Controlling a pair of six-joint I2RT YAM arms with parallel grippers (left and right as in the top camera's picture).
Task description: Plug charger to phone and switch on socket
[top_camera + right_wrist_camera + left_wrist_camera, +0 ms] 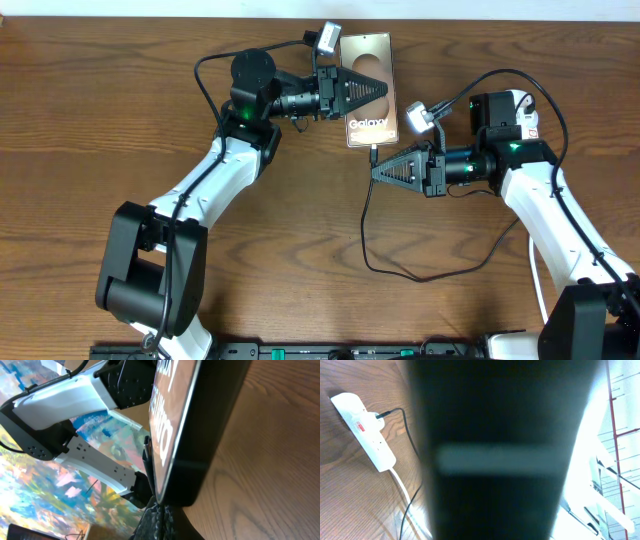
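Brown wooden table (pixel 100 100) with black charger cable (pixel 364 225) and white socket (pixel 367 430) on it.

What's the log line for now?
left end effector shut on phone; right end effector shut on charger at phone's end; socket untouched

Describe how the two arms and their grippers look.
The left arm and right arm have white links between black joints, each with a green light near the wrist and a looping black cable. The left gripper and right gripper are black wedges tapering to a point, each with a small grey camera box alongside.
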